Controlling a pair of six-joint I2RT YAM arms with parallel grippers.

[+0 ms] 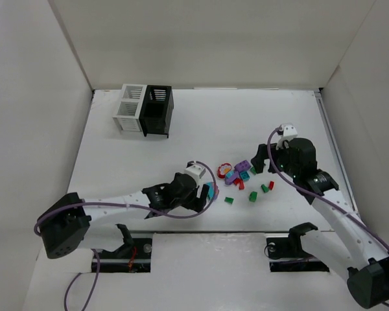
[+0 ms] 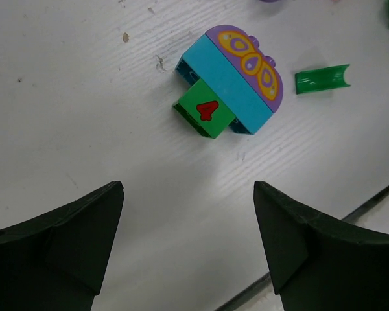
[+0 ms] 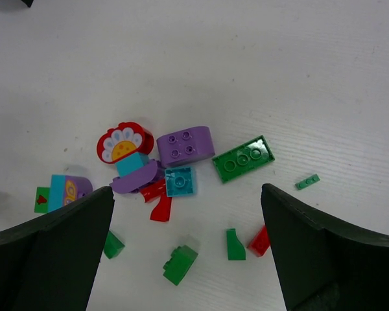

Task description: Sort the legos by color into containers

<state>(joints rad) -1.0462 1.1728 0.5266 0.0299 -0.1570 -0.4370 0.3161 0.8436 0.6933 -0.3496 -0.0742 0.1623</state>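
White panels (image 1: 201,45) wall the worktop (image 1: 201,123) on three sides. The legos (image 1: 241,176) lie clustered near its front edge. The containers (image 1: 144,110) stand well apart to their far left, with bare worktop between. The left jaws stand spread around nothing just left of the legos, and the right jaws hang spread over their right side. Only the top view shows the containers. The left wrist view shows a green brick (image 2: 204,111) with a red mark touching a teal-and-purple butterfly piece (image 2: 236,78).
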